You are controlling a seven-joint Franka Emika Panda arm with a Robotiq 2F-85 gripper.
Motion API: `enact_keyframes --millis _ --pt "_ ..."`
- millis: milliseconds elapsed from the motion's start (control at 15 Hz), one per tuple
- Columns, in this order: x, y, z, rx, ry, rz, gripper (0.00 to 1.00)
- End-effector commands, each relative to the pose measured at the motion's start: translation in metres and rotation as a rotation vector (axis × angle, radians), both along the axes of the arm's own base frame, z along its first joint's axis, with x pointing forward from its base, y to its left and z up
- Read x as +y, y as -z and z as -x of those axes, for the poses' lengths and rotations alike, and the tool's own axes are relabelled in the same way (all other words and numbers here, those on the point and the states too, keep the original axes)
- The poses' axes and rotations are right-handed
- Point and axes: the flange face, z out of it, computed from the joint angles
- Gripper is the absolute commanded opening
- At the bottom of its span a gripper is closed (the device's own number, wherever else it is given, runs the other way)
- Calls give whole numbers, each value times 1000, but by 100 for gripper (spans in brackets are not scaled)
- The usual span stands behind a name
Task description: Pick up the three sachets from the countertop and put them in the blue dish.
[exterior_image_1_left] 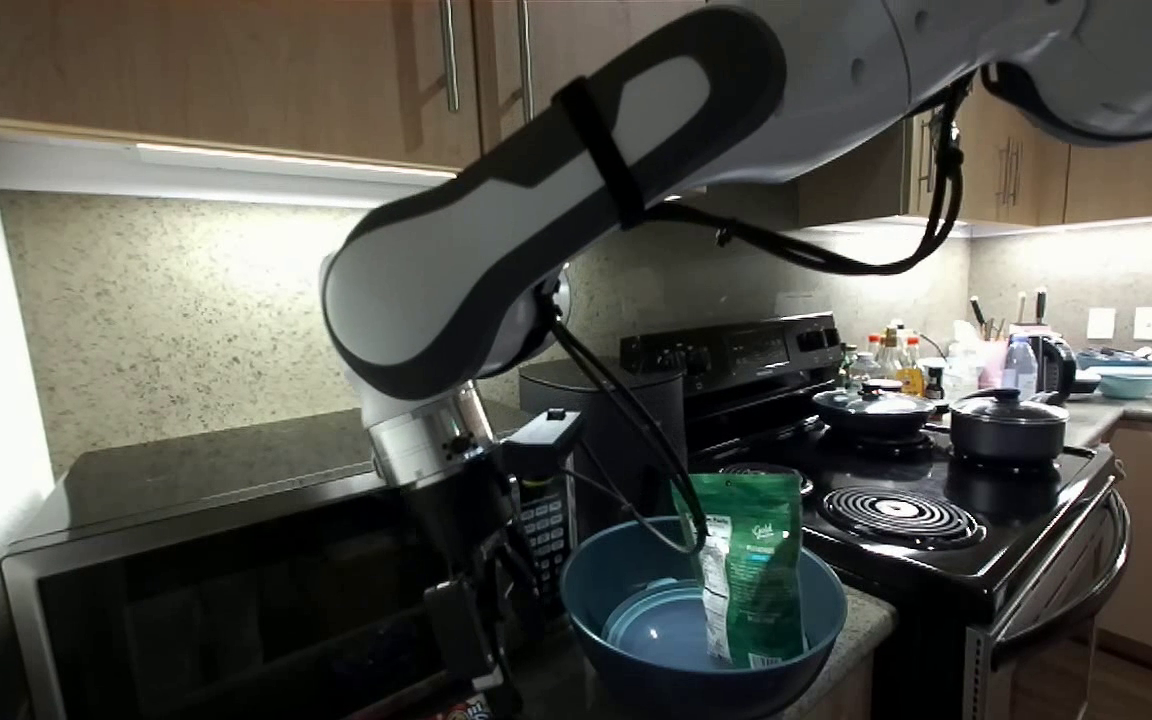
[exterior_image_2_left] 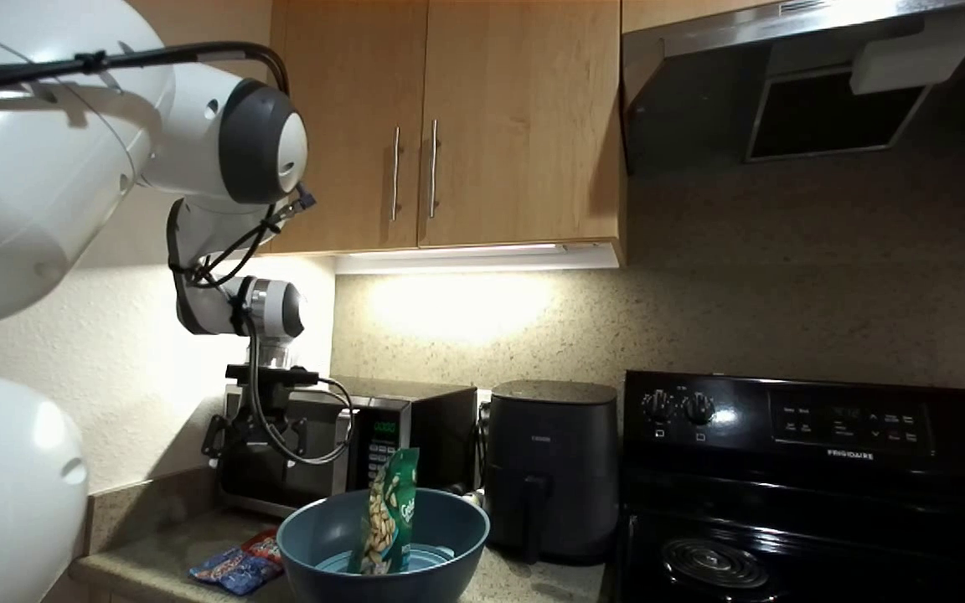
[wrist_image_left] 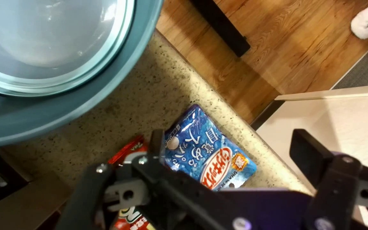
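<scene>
The blue dish point(exterior_image_1_left: 626, 665) stands on the countertop in both exterior views point(exterior_image_2_left: 374, 586) and at the upper left of the wrist view point(wrist_image_left: 85, 102). A green sachet point(exterior_image_1_left: 761, 570) stands upright inside it, also in an exterior view point(exterior_image_2_left: 394, 511). A blue sachet point(wrist_image_left: 200, 153) lies flat near the counter edge, also in an exterior view point(exterior_image_2_left: 239, 571). A red sachet point(exterior_image_2_left: 265, 544) lies beside it, partly hidden by a finger in the wrist view point(wrist_image_left: 131, 148). My gripper point(wrist_image_left: 232, 150) is open and empty above the blue sachet; it points down before the microwave in an exterior view point(exterior_image_2_left: 256, 444).
A microwave point(exterior_image_1_left: 236, 600) stands behind the gripper. A black air fryer point(exterior_image_2_left: 549, 469) is right of the dish, then the stove point(exterior_image_2_left: 784, 435). Black pots point(exterior_image_1_left: 1006, 430) stand on the stove. The counter edge point(wrist_image_left: 222, 108) runs close beside the blue sachet, with wooden floor beyond.
</scene>
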Motion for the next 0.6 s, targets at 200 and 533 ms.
enact_keyframes --millis 200,533 --pt "33 72 9 100 -84 45 100" --pt "44 109 8 140 -102 68 100"
